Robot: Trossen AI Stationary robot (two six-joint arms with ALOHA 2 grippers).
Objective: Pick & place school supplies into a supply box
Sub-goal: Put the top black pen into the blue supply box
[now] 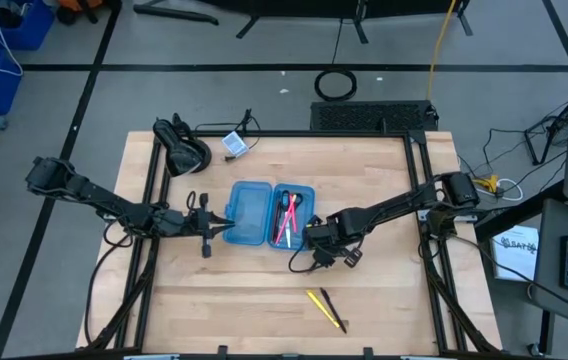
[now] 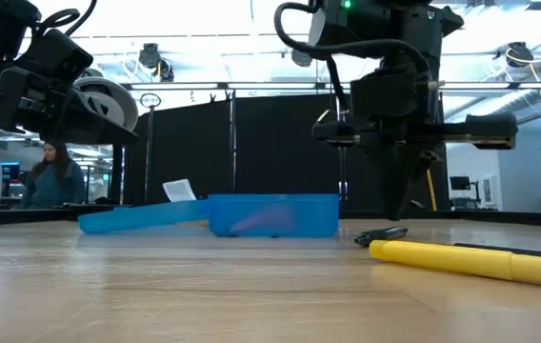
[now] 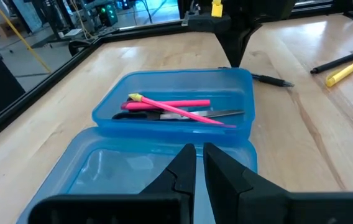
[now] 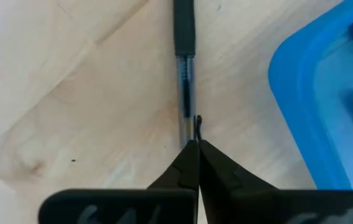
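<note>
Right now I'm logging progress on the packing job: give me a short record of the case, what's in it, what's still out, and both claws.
case: supply box open on the table
inside: pink pens, scissors
outside: black pen beside the box; yellow marker and dark pen near the table's front edge
right claw: shut near black pen, empty
left claw: at the empty half, nearly shut, empty

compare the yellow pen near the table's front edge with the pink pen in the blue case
The yellow pen lies on the bare table, outside the supply box; the pink pen lies inside the box, over the scissors. Yellow sits beside a black pen. Both are thin, lying flat, ungripped.
</note>
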